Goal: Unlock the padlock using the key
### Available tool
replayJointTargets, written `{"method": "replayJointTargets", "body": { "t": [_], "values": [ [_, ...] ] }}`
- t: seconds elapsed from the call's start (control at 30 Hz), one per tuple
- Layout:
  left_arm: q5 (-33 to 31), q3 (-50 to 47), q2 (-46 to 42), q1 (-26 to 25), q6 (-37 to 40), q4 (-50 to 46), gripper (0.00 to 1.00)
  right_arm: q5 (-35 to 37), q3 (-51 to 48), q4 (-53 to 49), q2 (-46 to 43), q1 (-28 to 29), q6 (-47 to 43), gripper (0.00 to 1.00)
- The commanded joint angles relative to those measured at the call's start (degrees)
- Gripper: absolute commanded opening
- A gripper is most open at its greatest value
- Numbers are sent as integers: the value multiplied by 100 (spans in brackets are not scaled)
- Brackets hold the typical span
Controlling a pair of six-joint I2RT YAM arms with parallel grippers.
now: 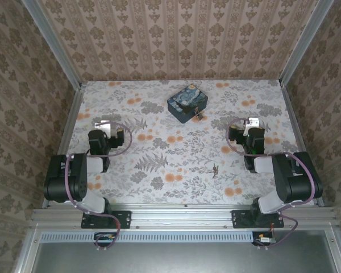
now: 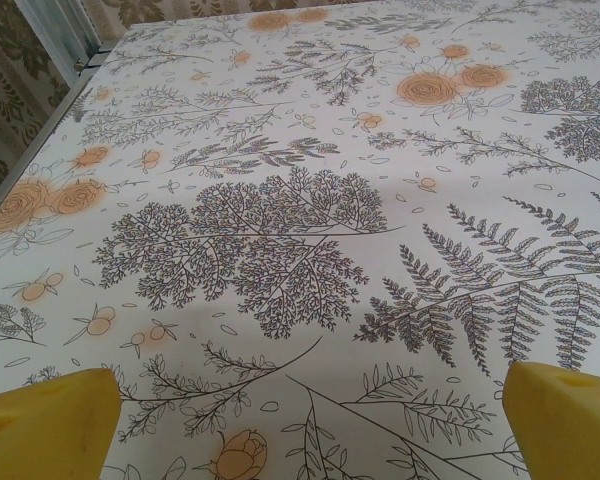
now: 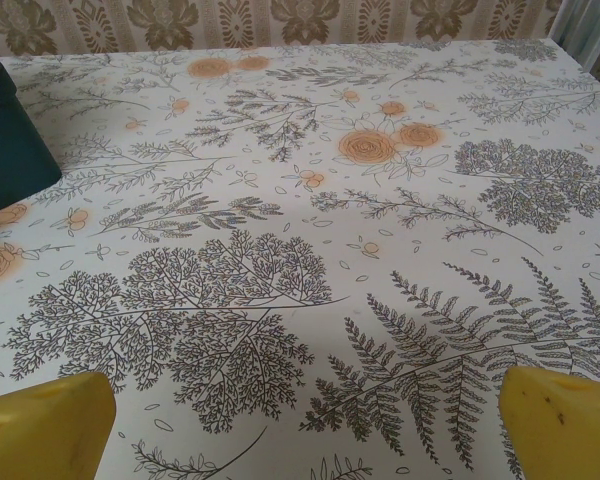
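A tiny brass-brown padlock [image 1: 199,114] sits against the near right side of a dark blue painted tin [image 1: 187,103] at the back middle of the table. The key [image 1: 215,169], a thin dark sliver, lies on the floral cloth in front of the right arm's base, well apart from the padlock. My left gripper [image 1: 106,124] hovers over the left side, open, with its yellow fingertips [image 2: 50,420] wide and only cloth between them. My right gripper [image 1: 249,123] is at the right, also open [image 3: 305,425] with nothing held. The tin's corner [image 3: 5,140] shows at the left edge of the right wrist view.
The floral tablecloth [image 1: 159,165] is bounded by an aluminium frame and wallpapered walls on three sides. The left table edge and rail [image 2: 40,120] run close to the left gripper. The tin stands between the two grippers, further back.
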Motion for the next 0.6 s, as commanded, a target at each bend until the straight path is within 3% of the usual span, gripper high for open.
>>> {"method": "replayJointTargets", "body": {
  "t": [0.0,0.23,0.33,0.4,0.5,0.57],
  "values": [
    [-19,130,54,-18,44,193,100,124,118,155,60,34,55,100],
    [23,151,54,3,18,155,100,133,125,148,60,38,53,100],
    [507,44,32,262,-141,339,100,-38,167,72,53,45,-17,100],
    [330,1,-43,275,-233,374,100,-157,220,-60,9,38,-59,100],
    [-569,297,-429,6,-185,-493,100,71,456,-819,-391,56,17,100],
    [-1052,1231,-806,-137,-258,-2554,100,-73,953,-2097,-774,52,150,100]
  ]
}}
